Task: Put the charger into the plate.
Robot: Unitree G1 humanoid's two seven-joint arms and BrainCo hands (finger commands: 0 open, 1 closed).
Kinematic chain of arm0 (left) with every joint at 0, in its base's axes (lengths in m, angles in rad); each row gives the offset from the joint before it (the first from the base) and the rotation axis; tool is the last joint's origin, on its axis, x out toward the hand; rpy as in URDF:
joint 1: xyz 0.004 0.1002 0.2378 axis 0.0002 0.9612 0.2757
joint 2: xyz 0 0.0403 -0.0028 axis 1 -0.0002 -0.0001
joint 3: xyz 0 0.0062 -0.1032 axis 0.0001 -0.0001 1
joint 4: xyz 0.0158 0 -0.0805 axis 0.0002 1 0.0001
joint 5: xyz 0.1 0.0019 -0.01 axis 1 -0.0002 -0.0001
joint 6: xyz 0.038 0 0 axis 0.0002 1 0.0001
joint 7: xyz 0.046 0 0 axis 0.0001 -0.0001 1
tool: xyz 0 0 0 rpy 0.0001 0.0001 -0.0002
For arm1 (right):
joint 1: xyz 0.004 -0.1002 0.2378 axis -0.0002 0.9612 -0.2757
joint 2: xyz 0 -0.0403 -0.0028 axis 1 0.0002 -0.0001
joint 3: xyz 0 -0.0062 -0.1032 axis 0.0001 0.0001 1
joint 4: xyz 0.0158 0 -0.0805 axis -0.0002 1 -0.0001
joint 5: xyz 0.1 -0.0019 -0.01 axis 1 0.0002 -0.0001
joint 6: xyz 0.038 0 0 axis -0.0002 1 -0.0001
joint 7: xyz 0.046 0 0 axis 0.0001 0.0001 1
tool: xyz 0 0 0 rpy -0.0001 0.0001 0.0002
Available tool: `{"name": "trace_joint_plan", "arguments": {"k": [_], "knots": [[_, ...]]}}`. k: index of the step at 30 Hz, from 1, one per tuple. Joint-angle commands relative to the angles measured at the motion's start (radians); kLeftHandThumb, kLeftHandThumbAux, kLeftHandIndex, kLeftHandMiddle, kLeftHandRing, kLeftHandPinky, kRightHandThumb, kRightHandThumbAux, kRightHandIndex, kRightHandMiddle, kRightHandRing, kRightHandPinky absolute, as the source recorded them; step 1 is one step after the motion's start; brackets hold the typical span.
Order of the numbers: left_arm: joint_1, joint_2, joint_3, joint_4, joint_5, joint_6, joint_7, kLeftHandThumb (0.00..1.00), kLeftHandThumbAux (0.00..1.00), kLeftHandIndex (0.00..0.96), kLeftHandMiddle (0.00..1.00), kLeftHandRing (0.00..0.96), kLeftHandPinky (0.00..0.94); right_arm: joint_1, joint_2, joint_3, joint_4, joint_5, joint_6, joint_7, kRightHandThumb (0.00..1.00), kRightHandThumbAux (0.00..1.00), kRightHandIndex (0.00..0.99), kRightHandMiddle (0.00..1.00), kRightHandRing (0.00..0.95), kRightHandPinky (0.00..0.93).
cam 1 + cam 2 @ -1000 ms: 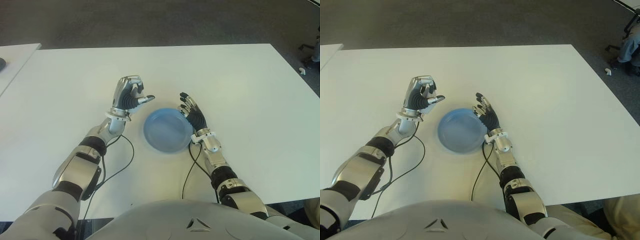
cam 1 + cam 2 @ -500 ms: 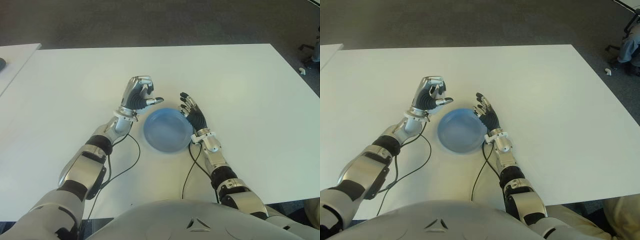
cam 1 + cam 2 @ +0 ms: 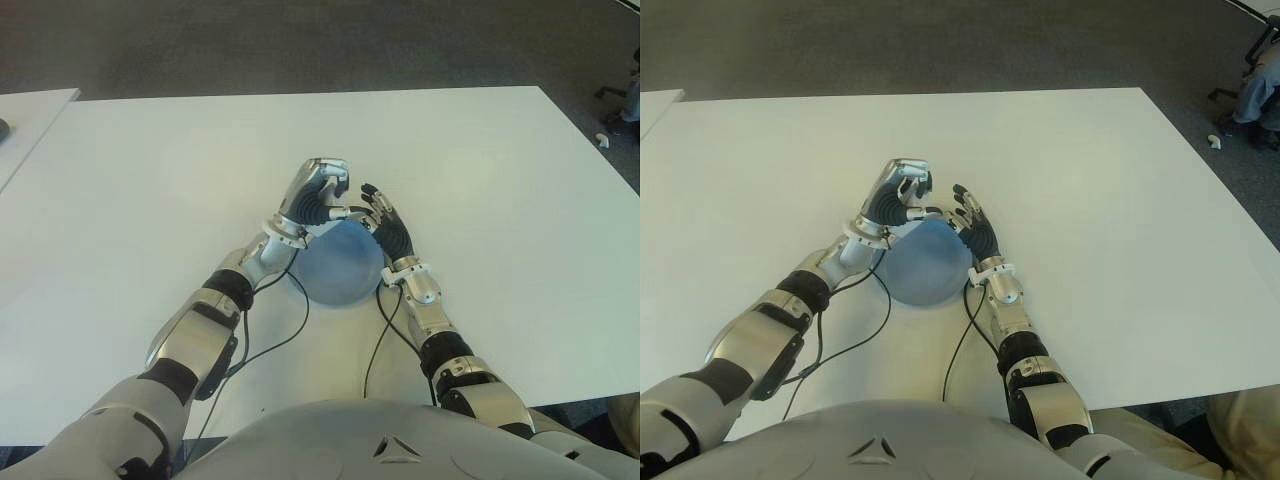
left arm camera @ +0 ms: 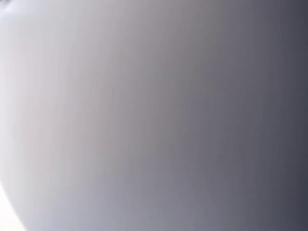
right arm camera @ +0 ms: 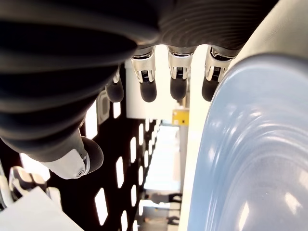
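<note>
Hovering over the far-left rim of the round, smooth blue plate (image 3: 340, 275), the left hand (image 3: 318, 195) shows a silver metal shell and ribbed black fingers (image 3: 322, 210) curled together; they clamp the charger, which is partly visible under the hand, and the left wrist view is a grey blur. Just right of the plate, the right hand (image 3: 388, 232) shows its black fingers (image 5: 175, 84) spread apart and empty on the matte white table (image 3: 480, 180).
</note>
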Motion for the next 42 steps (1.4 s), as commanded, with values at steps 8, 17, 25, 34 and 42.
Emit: {"name": "trace_joint_plan", "arguments": {"k": [8, 17, 25, 34, 42], "knots": [[0.043, -0.02, -0.001, -0.027, -0.052, -0.024, -0.139, 0.496, 0.476, 0.83, 0.885, 0.874, 0.896, 0.216, 0.021, 0.007, 0.233, -0.014, 0.184, -0.017, 0.084, 0.578, 0.032, 0.033, 0.028, 0.058], [0.058, -0.024, 0.005, -0.045, -0.081, -0.019, -0.209, 0.47, 0.486, 0.826, 0.883, 0.875, 0.89, 0.212, 0.028, 0.009, 0.236, -0.016, 0.185, -0.028, 0.086, 0.573, 0.032, 0.038, 0.031, 0.056], [0.08, -0.001, -0.006, -0.108, -0.057, -0.003, -0.248, 0.442, 0.402, 0.587, 0.757, 0.746, 0.72, 0.224, 0.019, 0.016, 0.208, -0.02, 0.174, -0.025, 0.086, 0.553, 0.025, 0.038, 0.034, 0.082], [0.13, 0.085, -0.016, -0.261, -0.075, 0.085, -0.42, 0.382, 0.32, 0.094, 0.14, 0.123, 0.126, 0.231, 0.017, 0.025, 0.181, -0.025, 0.171, -0.019, 0.093, 0.547, 0.028, 0.04, 0.043, 0.102], [0.148, 0.099, -0.008, -0.321, -0.086, 0.136, -0.483, 0.342, 0.29, 0.005, 0.008, 0.006, 0.008, 0.236, 0.015, 0.027, 0.185, -0.027, 0.144, -0.021, 0.101, 0.537, 0.034, 0.045, 0.048, 0.093]]}}
